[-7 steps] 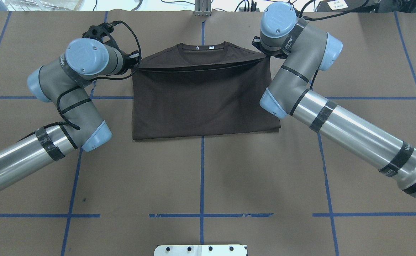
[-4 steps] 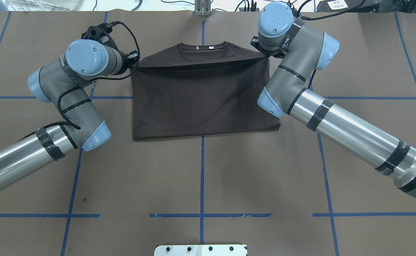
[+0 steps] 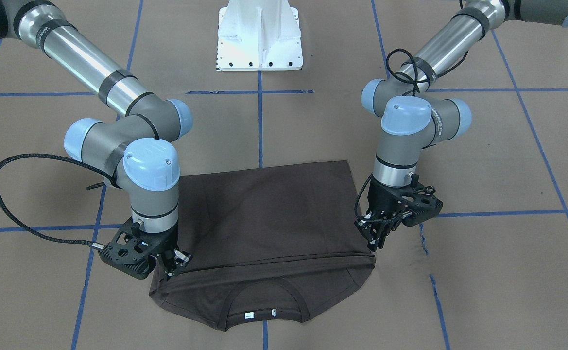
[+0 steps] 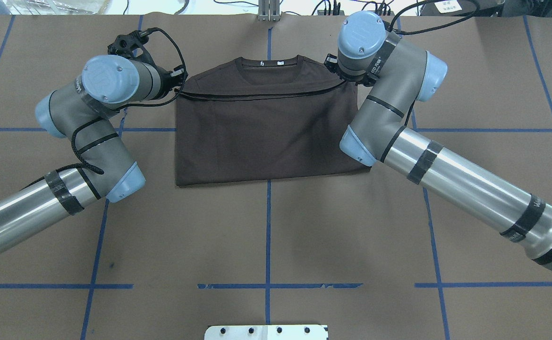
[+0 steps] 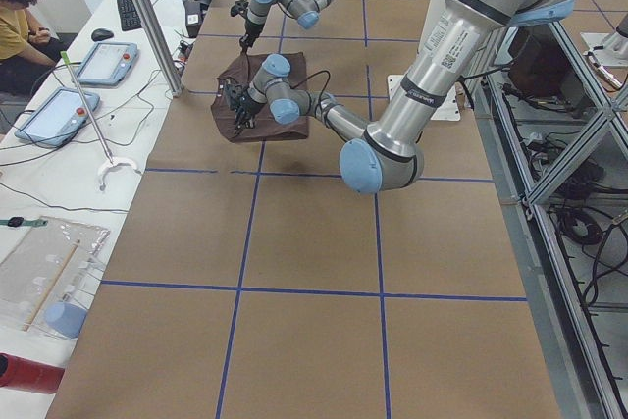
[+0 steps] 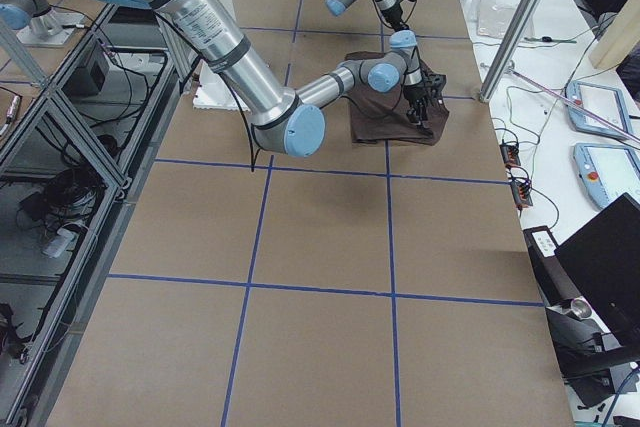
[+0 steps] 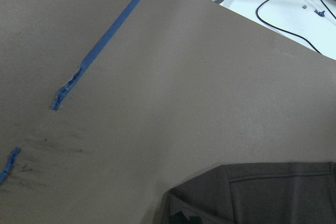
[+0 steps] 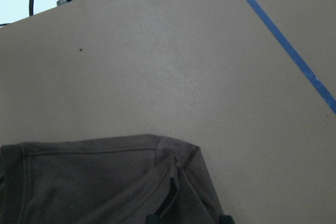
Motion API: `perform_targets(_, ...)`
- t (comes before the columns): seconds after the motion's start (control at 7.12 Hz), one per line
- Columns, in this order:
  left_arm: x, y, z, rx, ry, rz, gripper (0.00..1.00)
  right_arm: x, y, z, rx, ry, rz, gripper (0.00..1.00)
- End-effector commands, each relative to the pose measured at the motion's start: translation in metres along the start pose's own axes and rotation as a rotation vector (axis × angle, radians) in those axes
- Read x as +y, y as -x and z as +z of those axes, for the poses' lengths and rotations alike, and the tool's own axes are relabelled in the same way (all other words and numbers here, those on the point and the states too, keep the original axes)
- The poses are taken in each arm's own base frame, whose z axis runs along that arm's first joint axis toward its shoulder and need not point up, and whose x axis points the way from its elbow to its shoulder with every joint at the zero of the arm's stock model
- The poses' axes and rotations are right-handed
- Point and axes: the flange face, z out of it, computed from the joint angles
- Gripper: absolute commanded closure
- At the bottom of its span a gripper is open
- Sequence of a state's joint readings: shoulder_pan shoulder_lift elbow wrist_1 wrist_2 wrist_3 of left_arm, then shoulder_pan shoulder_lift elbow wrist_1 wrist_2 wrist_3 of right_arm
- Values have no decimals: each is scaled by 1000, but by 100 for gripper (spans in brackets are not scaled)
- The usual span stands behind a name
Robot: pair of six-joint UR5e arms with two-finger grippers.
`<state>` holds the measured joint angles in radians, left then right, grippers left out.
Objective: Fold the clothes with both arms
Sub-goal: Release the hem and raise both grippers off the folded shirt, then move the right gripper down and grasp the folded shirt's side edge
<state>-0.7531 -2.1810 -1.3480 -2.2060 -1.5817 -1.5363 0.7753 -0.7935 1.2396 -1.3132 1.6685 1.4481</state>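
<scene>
I am letting go of the doubled hem [image 4: 266, 96] of the shirt [image 4: 266, 137] at both ends. The right gripper [image 3: 171, 265] is opening at its corner at the lower left of the front view, with cloth bunching up between its fingers in the right wrist view. The left gripper [image 3: 375, 242] is releasing the opposite corner at the lower right. The shirt is lying folded in the upper middle of the overhead view, with the hem stretching just short of the collar [image 4: 268, 63].

The hem is running slightly askew in the overhead view, its right end sitting nearer the collar, so letting go now will likely leave a crooked fold. If I am pulling unevenly, the left corner could slip out, or the lower layer could drag and wrinkle. Lifting out carelessly could snag the cloth and undo the fold.

Bare surface [image 4: 266, 226] is lying open on both sides and below the shirt. Above the collar the surface's edge and cables are near, and my right forearm is overhanging the shirt's lower right corner.
</scene>
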Motion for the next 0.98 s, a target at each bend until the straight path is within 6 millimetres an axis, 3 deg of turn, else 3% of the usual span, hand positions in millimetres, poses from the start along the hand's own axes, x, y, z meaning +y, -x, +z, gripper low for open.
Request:
perform_targets(0.0,-1,-3,-7,57,1,-1,64,49,-61,-27,-71,64,-36,47)
perform_targets(0.14,-1,-3,-7,57,1,4,64,60,-80,-32,-75,76,-45,45)
perform_targets(0.42,-1,4,-5,47,1,7,65,69,-81,-36,-81,93,-49,39)
perform_targets(0.7,1,6,-4,45,3,7,65,130,-116,-48,-90,166,15,38)
perform_targets(0.84,3,7,-2,45,5,9,65,141,-123,-41,-72,173,23,38)
